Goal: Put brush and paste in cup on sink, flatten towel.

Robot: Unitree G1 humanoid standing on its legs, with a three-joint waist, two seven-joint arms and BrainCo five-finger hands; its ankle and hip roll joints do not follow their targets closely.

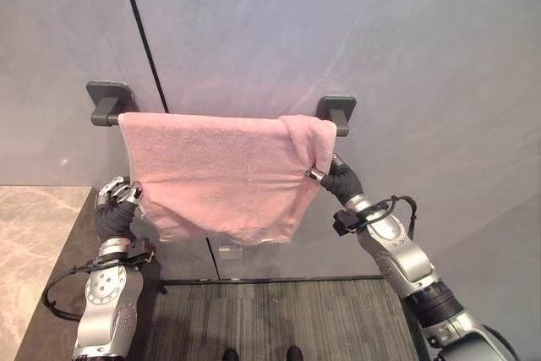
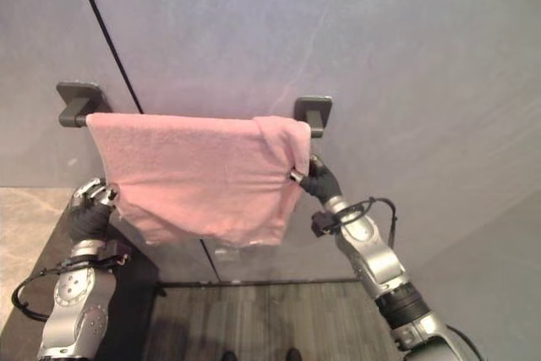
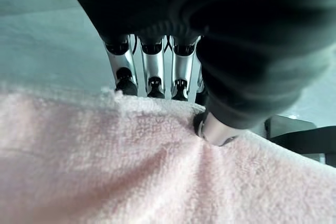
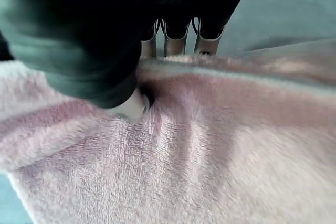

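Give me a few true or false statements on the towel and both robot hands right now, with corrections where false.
1. The pink towel hangs over a dark wall-mounted bar. True.
2. The towel lies perfectly flat along the bar. False: its right end is bunched and folded over near the right bracket.
3. The right robot hand pinches the towel's right edge. True.
4. The left robot hand hangs well clear of the towel. False: it grips the towel's lower left edge, thumb in front and fingers behind.
5. The towel lies on the floor. False: it is draped on the bar, above the floor.
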